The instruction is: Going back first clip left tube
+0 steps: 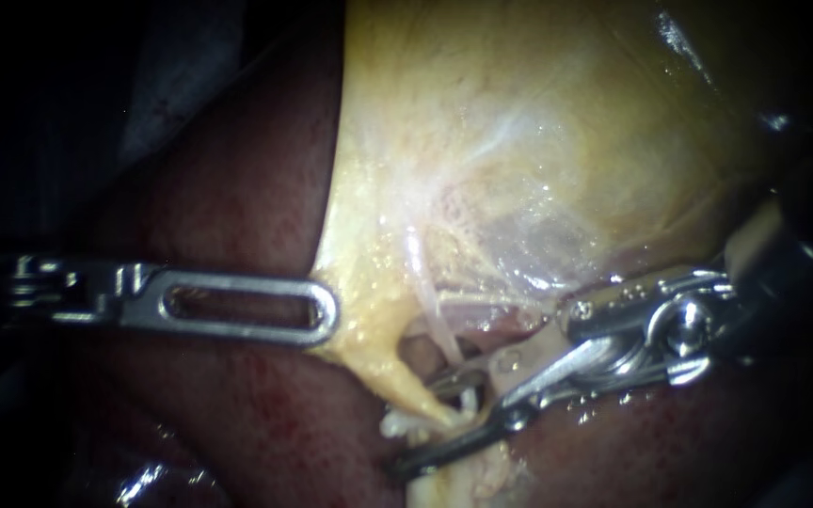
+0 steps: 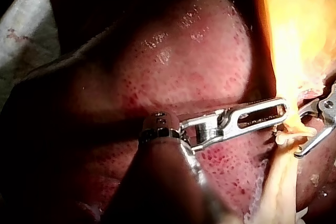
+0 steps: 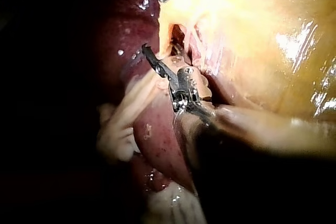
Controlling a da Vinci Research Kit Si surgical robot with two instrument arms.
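Clamping my left instrument (image 1: 325, 315) on the gallbladder (image 1: 519, 141), I am holding my right instrument (image 1: 423, 425) open astride a tube (image 1: 412, 391).

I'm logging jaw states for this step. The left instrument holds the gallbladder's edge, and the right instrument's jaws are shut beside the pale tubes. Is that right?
Not quite. The right instrument has its jaws open, and the endoscope view shows a gap between them. The rest stands: the left instrument holds the gallbladder by its edge, and the right one sits beside the pale tubes.
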